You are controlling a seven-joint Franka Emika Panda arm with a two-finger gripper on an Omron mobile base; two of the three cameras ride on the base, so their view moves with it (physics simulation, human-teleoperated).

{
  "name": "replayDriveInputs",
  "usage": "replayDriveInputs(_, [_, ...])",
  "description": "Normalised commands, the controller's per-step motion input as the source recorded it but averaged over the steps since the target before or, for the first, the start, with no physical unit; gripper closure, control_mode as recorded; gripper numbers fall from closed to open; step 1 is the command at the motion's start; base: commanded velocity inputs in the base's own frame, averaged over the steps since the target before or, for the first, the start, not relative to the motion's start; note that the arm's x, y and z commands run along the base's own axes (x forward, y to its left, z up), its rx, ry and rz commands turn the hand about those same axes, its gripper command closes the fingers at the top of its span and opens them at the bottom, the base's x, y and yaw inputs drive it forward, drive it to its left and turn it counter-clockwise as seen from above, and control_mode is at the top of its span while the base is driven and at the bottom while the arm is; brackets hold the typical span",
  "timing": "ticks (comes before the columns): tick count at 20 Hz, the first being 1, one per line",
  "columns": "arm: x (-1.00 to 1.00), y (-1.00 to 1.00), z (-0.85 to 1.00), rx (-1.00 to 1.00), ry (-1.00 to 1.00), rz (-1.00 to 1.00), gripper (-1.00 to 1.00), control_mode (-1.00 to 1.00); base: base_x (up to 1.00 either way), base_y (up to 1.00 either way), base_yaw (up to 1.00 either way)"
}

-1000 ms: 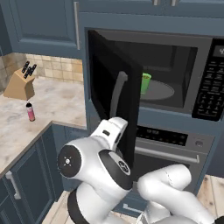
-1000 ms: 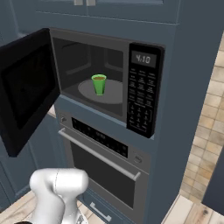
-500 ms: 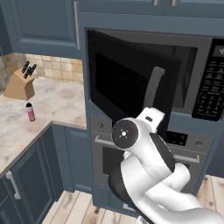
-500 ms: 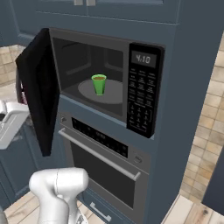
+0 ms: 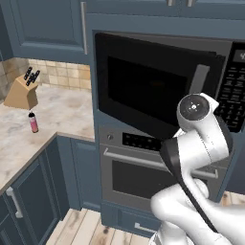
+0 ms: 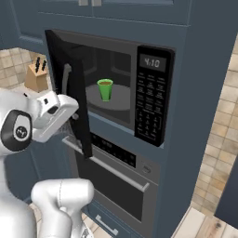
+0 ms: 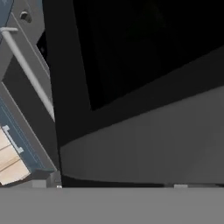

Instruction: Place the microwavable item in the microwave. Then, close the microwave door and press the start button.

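Note:
The green cup (image 6: pixel 105 89) stands upright on the round grey turntable (image 6: pixel 122 98) inside the microwave (image 6: pixel 139 56). The microwave door (image 6: pixel 69 88) stands about half shut, its edge toward the right base camera. In the left base view the door (image 5: pixel 143 86) covers the cavity, with its grey handle strip (image 5: pixel 198 79) near my arm. My gripper (image 6: pixel 69 116) is against the door's outer face, low down; its fingers are hidden, so whether it is open or shut is unclear. The keypad (image 6: pixel 151 109) sits to the right of the cavity. The hand view looks at the door's black glass (image 7: pixel 144 52) from very close.
Below the microwave is an oven (image 5: pixel 139 177) with a long silver bar handle (image 5: pixel 143 161). A knife block (image 5: pixel 21 91) and a small pink bottle (image 5: pixel 33 122) stand on the counter (image 5: pixel 57 115) to the left. Blue cabinets (image 5: pixel 43 28) surround the appliances.
The microwave door has swung further toward shut, now hiding the cup in the left base view. My arm and hand have followed it rightward, staying against its outer face.

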Motion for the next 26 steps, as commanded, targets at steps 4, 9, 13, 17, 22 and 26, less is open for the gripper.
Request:
replayDriveInputs(4, [0.58,-0.82,0.56,0.09,-0.08,0.00,-1.00,-1.00,0.00,0.00,0.00])
replayDriveInputs(9, [0.63,-0.49,0.33,0.09,-0.09,0.01,-1.00,-1.00,0.00,0.00,0.00])
replayDriveInputs(13, [0.63,-0.30,0.05,0.07,-0.08,0.00,-1.00,-1.00,0.00,0.00,0.00])
replayDriveInputs(17, [0.74,-0.08,0.00,0.06,-0.11,0.00,-1.00,-1.00,0.00,0.00,0.00])
replayDriveInputs(22, [0.71,0.00,-0.07,0.04,-0.13,0.00,-1.00,-1.00,0.00,0.00,0.00])
replayDriveInputs(26, [0.74,0.00,-0.04,0.01,-0.07,0.00,-1.00,-1.00,0.00,0.00,0.00])
